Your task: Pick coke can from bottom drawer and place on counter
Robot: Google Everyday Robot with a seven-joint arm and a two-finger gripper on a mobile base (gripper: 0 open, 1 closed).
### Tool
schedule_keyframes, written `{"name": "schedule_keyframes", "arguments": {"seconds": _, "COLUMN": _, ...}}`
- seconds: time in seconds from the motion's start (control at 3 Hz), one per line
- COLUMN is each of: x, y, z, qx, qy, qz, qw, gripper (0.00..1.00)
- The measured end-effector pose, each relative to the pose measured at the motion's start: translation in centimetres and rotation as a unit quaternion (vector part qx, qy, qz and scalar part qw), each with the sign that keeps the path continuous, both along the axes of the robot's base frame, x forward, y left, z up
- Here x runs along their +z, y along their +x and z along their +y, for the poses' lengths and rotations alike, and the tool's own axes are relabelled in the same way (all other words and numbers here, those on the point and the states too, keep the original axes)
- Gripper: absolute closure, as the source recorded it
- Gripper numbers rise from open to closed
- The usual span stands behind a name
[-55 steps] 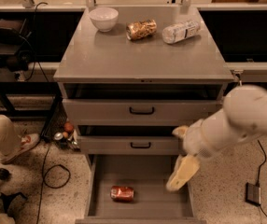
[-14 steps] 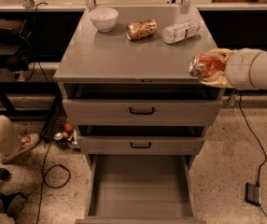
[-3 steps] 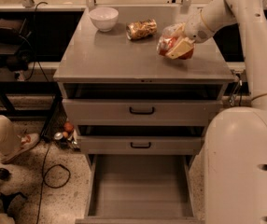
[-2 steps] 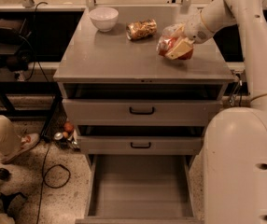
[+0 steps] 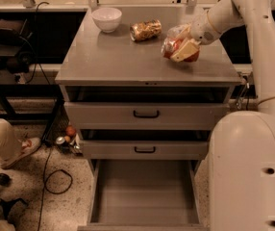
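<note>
The coke can point(image 5: 175, 47), red, is over the right part of the counter point(image 5: 118, 57), low above or resting on its grey top; I cannot tell which. My gripper point(image 5: 181, 50) is partly open around the can, with a cream finger point(image 5: 185, 51) across its front. The arm reaches in from the upper right. The bottom drawer point(image 5: 144, 191) is pulled open below, and its plain grey floor holds nothing.
A white bowl point(image 5: 106, 19) stands at the back left of the counter. A gold-brown can point(image 5: 145, 30) lies at the back middle. A clear plastic bottle point(image 5: 180, 32) lies just behind the red can. The two upper drawers are slightly open. The robot's body fills the lower right.
The can left the bottom drawer in my gripper and came up over the counter's right side. In the last second nothing has visibly moved.
</note>
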State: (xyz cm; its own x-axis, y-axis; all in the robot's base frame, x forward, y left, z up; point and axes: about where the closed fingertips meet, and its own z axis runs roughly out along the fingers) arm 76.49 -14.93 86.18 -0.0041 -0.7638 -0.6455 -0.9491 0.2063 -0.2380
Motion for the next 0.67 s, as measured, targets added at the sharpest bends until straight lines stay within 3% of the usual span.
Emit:
{"name": "schedule_keyframes", "arguments": {"seconds": 0.33, "x": 0.09, "y": 0.01, "z": -0.07, "qx": -0.001, "qy": 0.002, "qz": -0.001, "qw": 1.0000, "gripper": 0.04}}
{"name": "schedule_keyframes", "arguments": {"seconds": 0.67, "x": 0.19, "y": 0.02, "z": -0.12, "qx": -0.001, "qy": 0.003, "qz": -0.002, "qw": 1.0000, "gripper": 0.00}}
